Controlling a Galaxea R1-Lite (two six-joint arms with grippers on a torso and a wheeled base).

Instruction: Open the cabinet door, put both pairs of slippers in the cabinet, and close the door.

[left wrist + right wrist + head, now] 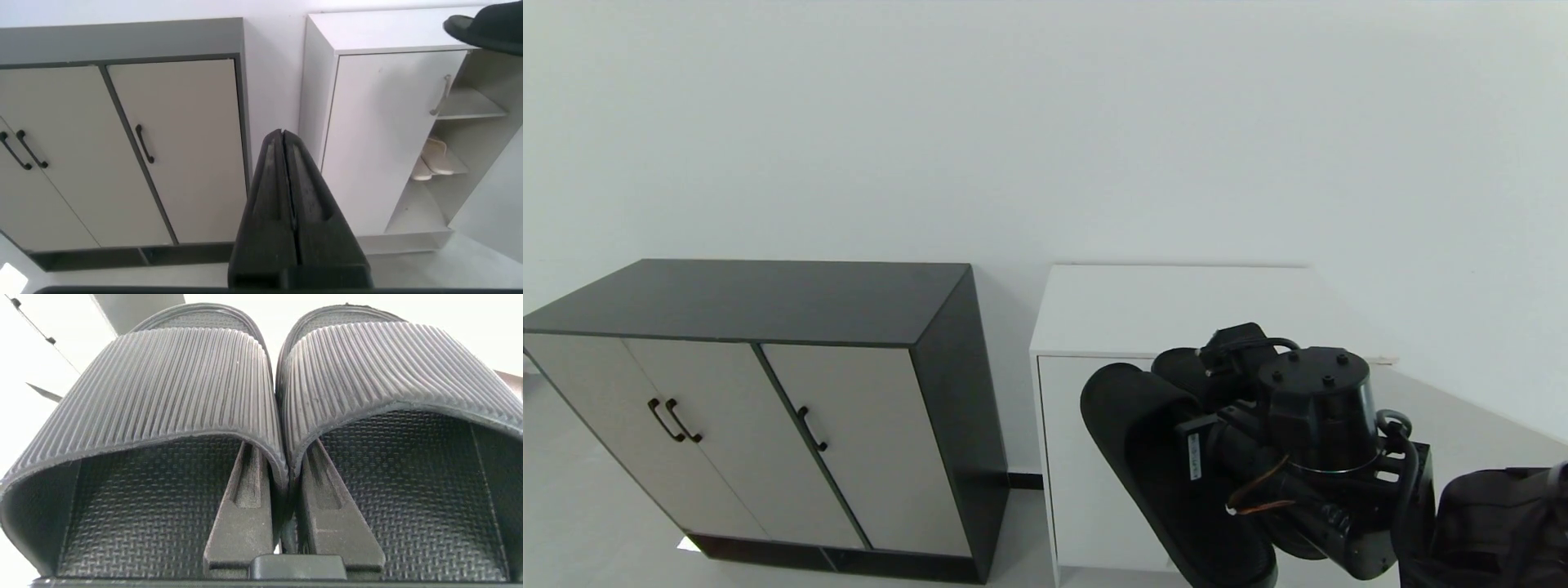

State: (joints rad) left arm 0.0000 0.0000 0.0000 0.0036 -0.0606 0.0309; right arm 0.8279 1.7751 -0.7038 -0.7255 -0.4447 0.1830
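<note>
A pair of black slippers [1143, 441] hangs side by side in front of the white cabinet [1176, 302]. My right gripper [280, 457] is shut on them, one finger inside each slipper, pinching their inner strap walls together. In the left wrist view the white cabinet's right side stands open [470, 155], and a pale pair of slippers [437, 159] lies on a lower shelf inside. Its left door [384, 139] is closed. A black slipper's toe [490, 24] shows above the opening. My left gripper [282, 135] is shut and empty, lower down, facing the gap between the two cabinets.
A dark cabinet [768, 302] with three closed grey doors and black handles [674, 420] stands on the left of the white one, a narrow gap between them. Both back onto a plain white wall. Bare floor [588, 523] lies in front.
</note>
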